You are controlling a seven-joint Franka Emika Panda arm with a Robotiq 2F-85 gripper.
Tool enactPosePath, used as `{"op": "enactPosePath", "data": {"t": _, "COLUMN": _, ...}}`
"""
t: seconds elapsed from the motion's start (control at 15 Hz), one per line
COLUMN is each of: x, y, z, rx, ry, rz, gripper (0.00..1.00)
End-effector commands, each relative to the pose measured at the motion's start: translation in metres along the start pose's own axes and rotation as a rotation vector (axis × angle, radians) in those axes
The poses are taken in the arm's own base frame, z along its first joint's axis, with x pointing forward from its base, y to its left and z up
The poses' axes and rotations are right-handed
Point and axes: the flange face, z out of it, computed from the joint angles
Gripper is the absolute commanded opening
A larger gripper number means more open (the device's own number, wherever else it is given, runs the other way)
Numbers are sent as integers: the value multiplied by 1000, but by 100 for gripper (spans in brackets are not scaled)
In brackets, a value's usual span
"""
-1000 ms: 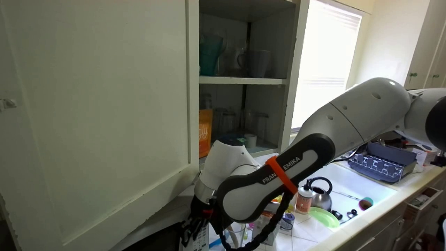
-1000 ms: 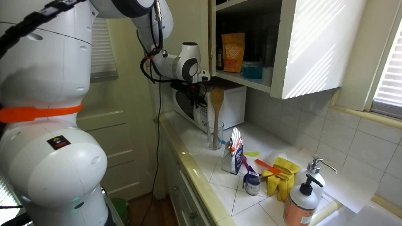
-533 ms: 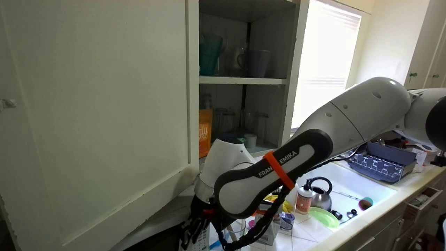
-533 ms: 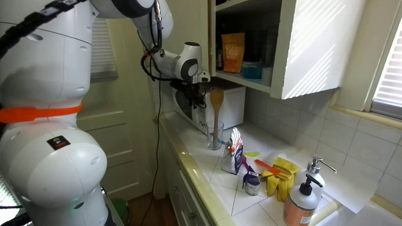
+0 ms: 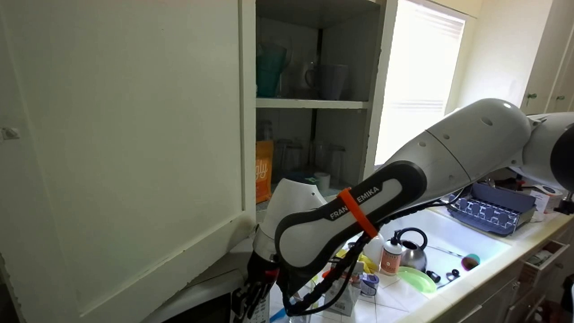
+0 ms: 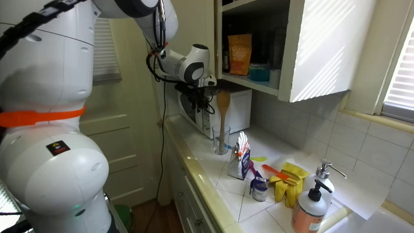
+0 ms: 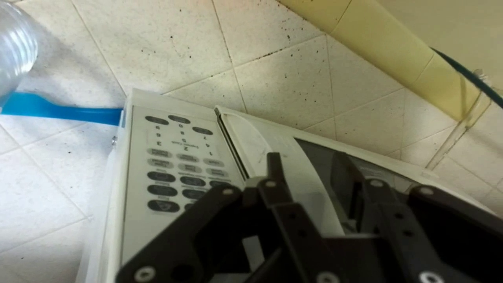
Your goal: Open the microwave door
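Note:
The microwave door (image 7: 251, 133) has a light frame and a dark glass window. It shows in both exterior views, partly covered, as the window (image 5: 202, 309) and the door front (image 6: 188, 106). A narrow dark gap runs between its edge and the button panel (image 7: 137, 204); the door looks slightly ajar at most. My gripper (image 7: 308, 165) is at the door's front near the panel edge, fingers apart. The left finger is over the light frame, the right over the window. The gripper also shows in the exterior views (image 5: 243, 305) (image 6: 200, 102). Finger contact is hidden.
A glass with a wooden spoon (image 6: 223, 106) stands beside the microwave's panel end. A blue utensil (image 7: 82, 114) touches that side in the wrist view. The tall white cupboard door (image 5: 148, 157) hangs open above. A bag (image 6: 240, 158) stands farther along the counter.
The forearm has lifted and tilted slightly, while the gripper stays near the door edge. The dark gap beside the panel shows more clearly. The microwave has shifted a little.

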Motion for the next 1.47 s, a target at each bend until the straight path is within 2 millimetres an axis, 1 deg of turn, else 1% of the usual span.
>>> {"op": "enactPosePath", "data": {"t": 0.0, "x": -33, "y": -40, "z": 19, "rx": 99, "ry": -137, "rz": -71, "gripper": 12}}
{"op": "enactPosePath", "data": {"t": 0.2, "x": -56, "y": -59, "z": 25, "rx": 154, "ry": -279, "rz": -131, "gripper": 12}}
{"op": "enactPosePath", "data": {"t": 0.33, "x": -65, "y": -69, "z": 29, "rx": 163, "ry": -345, "rz": -164, "gripper": 12}}
{"op": "enactPosePath", "data": {"t": 0.4, "x": -67, "y": -73, "z": 30, "rx": 155, "ry": -349, "rz": -176, "gripper": 12}}
{"op": "enactPosePath", "data": {"t": 0.47, "x": -69, "y": -76, "z": 29, "rx": 142, "ry": -347, "rz": -179, "gripper": 31}}
{"op": "enactPosePath", "data": {"t": 0.53, "x": -70, "y": -79, "z": 28, "rx": 134, "ry": -340, "rz": -179, "gripper": 61}}
{"op": "enactPosePath", "data": {"t": 0.6, "x": -70, "y": -81, "z": 25, "rx": 116, "ry": -324, "rz": -177, "gripper": 58}}
{"op": "enactPosePath", "data": {"t": 0.67, "x": -71, "y": -84, "z": 23, "rx": 107, "ry": -314, "rz": -170, "gripper": 58}}
{"op": "enactPosePath", "data": {"t": 0.8, "x": -75, "y": -94, "z": 18, "rx": 99, "ry": -304, "rz": -160, "gripper": 71}}
{"op": "enactPosePath", "data": {"t": 1.0, "x": -86, "y": -114, "z": 9, "rx": 91, "ry": -302, "rz": -158, "gripper": 95}}
{"op": "enactPosePath", "data": {"t": 1.07, "x": -90, "y": -118, "z": 5, "rx": 76, "ry": -297, "rz": -150, "gripper": 99}}
{"op": "enactPosePath", "data": {"t": 1.2, "x": -103, "y": -125, "z": -4, "rx": 39, "ry": -294, "rz": -101, "gripper": 100}}
{"op": "enactPosePath", "data": {"t": 1.4, "x": -119, "y": -139, "z": -27, "rx": 25, "ry": -265, "rz": -12, "gripper": 100}}
